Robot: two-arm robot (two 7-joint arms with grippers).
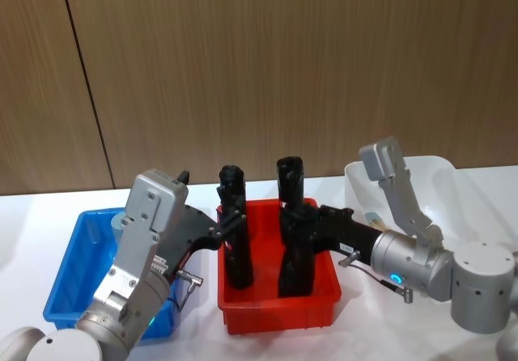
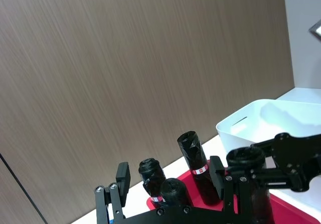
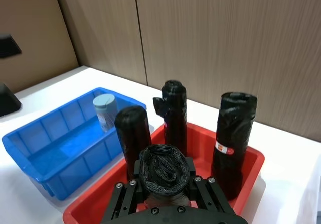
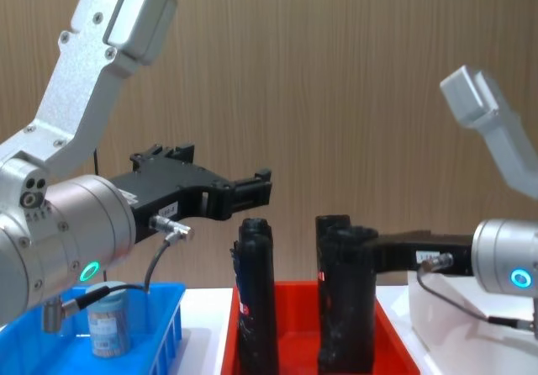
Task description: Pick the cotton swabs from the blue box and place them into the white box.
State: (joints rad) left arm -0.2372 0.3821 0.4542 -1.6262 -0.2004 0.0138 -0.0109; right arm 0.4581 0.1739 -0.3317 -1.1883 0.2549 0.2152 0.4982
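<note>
Right gripper [image 3: 165, 184] clamped on a black roll [image 3: 164, 168] in the red bin [image 1: 279, 311]. Left gripper [image 4: 252, 188] fingers [image 2: 122, 176] spread wide, empty, above the bin's left rolls. Cotton swabs [image 3: 105, 111] jar upright in blue box [image 3: 47, 156]; white box [image 1: 437, 175] far right.

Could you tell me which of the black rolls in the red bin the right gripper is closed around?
The right gripper is closed on the front right roll, nearest the white box. The other three rolls stand free.
</note>
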